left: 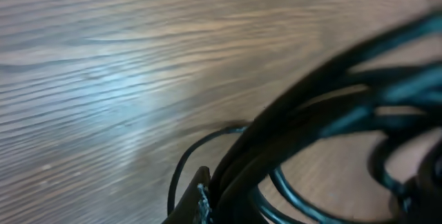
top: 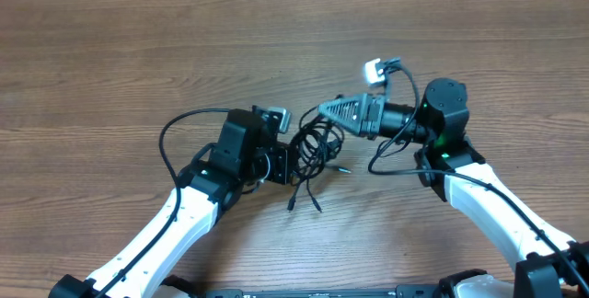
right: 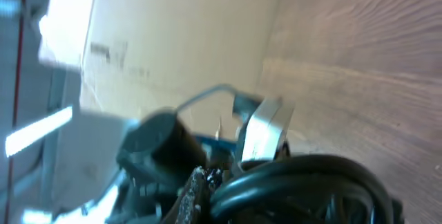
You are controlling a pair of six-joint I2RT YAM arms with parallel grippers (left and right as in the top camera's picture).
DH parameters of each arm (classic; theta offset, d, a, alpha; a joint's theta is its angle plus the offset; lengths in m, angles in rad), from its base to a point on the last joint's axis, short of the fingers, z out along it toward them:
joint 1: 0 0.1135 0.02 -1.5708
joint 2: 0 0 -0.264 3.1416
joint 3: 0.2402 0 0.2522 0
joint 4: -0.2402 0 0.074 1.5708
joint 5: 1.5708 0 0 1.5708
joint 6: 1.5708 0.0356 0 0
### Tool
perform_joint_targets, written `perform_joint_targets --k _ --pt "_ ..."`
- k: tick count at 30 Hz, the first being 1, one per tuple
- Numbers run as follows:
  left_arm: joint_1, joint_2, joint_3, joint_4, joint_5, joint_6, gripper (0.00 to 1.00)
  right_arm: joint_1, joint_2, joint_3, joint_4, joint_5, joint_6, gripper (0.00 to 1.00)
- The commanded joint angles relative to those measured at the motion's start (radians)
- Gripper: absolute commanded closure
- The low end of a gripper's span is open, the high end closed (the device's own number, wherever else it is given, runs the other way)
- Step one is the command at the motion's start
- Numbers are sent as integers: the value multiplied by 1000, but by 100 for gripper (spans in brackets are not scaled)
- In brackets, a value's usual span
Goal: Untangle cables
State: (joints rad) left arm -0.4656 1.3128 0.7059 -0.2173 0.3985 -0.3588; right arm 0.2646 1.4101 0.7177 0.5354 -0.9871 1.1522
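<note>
Overhead top-down, wrists close, cables (top: 317, 146) shared

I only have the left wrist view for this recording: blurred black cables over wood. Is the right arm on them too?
Observer: Yes. Overhead, the right tool is shut at the top of the cables, opposite the left tool, which is shut on their left side.
Operator: Are they one bundle?
Observer: Mostly a coil between the two tools, with a few plug ends dangling loose above the table.
Operator: Does the right wrist view confirm its grip?
Observer: It shows the cables right against its finger, so it looks like a grip, though that view is blurred.
</note>
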Motion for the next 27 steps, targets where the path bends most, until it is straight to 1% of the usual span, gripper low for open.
perform_joint_targets --k 1,4,6,9,10,12,14,17,20,23,25,27 --pt "-31 2 -3 12 121 55 96 -30 -35 13 -4 225 101 96" --pt "-50 2 -3 95 224 60 96 -22 -30 13 -77 366 79 96" --pt "-56 2 -3 184 277 47 96 3 -18 13 -144 424 1 96" --pt "-56 2 -3 286 278 6 96 52 5 13 -224 464 -76 96" --pt "-56 2 -3 298 275 6 96 62 7 13 -223 468 -84 96" --pt "-57 2 -3 292 260 8 96 67 6 13 -186 462 -84 96" --pt "-64 2 -3 252 216 29 96 67 6 13 -79 410 -76 96" --pt "-87 9 -3 156 73 49 96 65 6 13 174 319 -45 96" --pt "-111 29 -3 101 -7 50 96 41 6 13 350 290 -29 96" --pt "-118 49 -3 74 -17 57 96 -25 6 13 358 294 -26 96" --pt "-116 54 -3 60 -28 58 96 -71 6 13 288 306 -27 96" --pt "-116 54 -3 39 -89 56 96 -115 6 13 210 317 -27 96"
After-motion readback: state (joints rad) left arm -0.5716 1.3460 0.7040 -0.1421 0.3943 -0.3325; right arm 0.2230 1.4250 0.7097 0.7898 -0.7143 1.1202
